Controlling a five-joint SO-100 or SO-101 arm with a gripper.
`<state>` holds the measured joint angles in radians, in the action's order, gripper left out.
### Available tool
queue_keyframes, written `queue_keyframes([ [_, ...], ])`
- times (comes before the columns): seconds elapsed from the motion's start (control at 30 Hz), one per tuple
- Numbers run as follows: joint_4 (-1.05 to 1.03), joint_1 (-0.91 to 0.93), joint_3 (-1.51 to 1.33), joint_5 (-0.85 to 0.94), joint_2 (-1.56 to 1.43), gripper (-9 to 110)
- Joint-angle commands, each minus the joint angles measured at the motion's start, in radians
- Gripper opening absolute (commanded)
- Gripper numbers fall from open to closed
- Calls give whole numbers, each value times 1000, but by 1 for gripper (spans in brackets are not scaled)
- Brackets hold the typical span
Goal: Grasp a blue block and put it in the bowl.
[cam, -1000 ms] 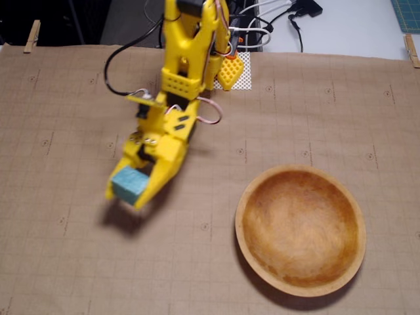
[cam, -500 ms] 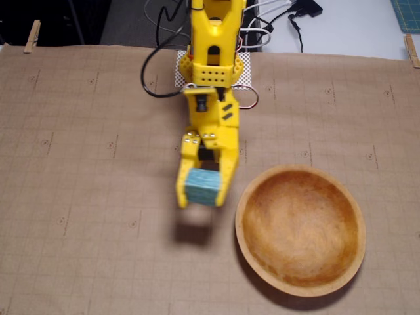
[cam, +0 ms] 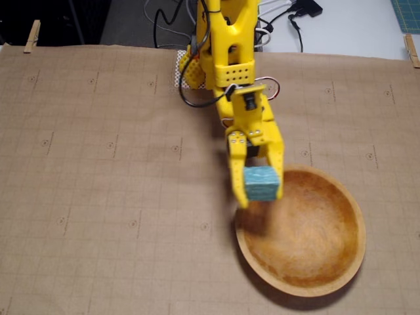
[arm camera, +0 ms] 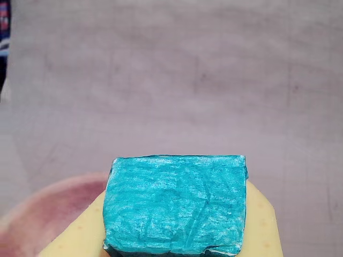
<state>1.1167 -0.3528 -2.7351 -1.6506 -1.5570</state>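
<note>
blue block [cam: 262,184] clamped in fingers [cam: 237,180], over bowl [cam: 341,262] rim

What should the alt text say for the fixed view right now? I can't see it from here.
A yellow two-finger gripper holds a small teal-blue foam-like block in the air above the left rim of a large round orange-brown wooden bowl, which is empty. The bowl sits on brown gridded paper covering the table.

arm: yellow, reaching down-right (fixed view) | end effector [cam: 261,187]: fingers clamped on the blue block [cam: 261,184]
</note>
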Motion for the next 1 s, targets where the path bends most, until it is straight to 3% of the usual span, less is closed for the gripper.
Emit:
queue_keyframes([
  [0.0,6,-35,23,8,-66,-3],
  [0.5,-307,-124,173,11,-64,-3],
  [0.97,-362,-126,341,11,86,-3],
])
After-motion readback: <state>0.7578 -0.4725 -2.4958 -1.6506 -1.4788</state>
